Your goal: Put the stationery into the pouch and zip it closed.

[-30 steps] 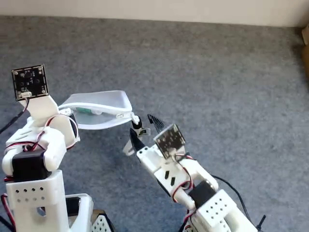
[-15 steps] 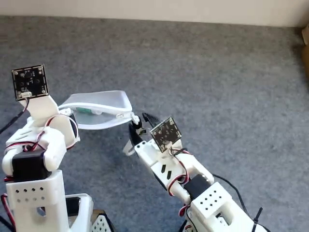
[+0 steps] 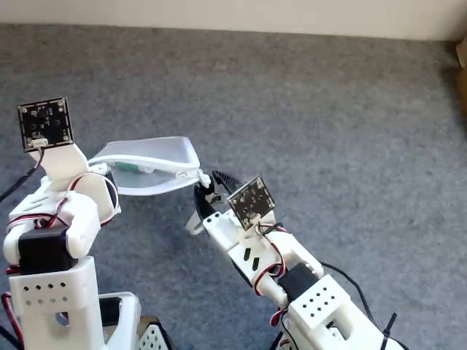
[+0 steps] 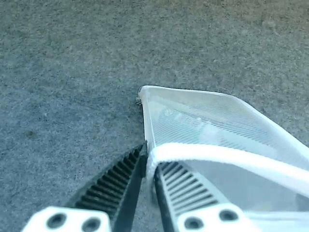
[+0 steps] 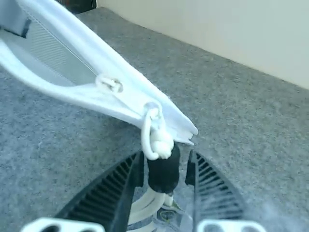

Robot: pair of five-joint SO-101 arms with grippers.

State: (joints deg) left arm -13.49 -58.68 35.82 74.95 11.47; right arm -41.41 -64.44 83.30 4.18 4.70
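Pouch: a white mesh pouch (image 3: 157,154) at the near left of the grey surface (image 3: 328,109), stretched lengthwise between the two hands. Its thick white zip edge runs from one hand to the other.
Contents: something green (image 3: 135,168) shows through the mesh just under the zip edge, near the left end. What it is cannot be told.
Zip pull: a black tab (image 5: 163,173) hangs from the pouch's pointed right end on a knotted white cord loop (image 5: 154,140). In the high view the tab (image 3: 209,192) sits just off that tip.
Zip state: whether the zip is fully shut cannot be told.
Right hand: the right hand (image 5: 164,157) is closing on the black tab, with one ribbed black finger (image 5: 123,181) on each side and the cord loop rising out from between them. In the high view the right hand (image 3: 210,188) sits just beside the pouch's right tip, and its arm runs back toward the near right.
Left hand: the left hand (image 4: 148,157) is pressed together on the pouch's (image 4: 207,121) other end, with the white edge band caught between its ribbed pads.
Surroundings: a pale wall (image 3: 233,14) borders the far side of the surface.
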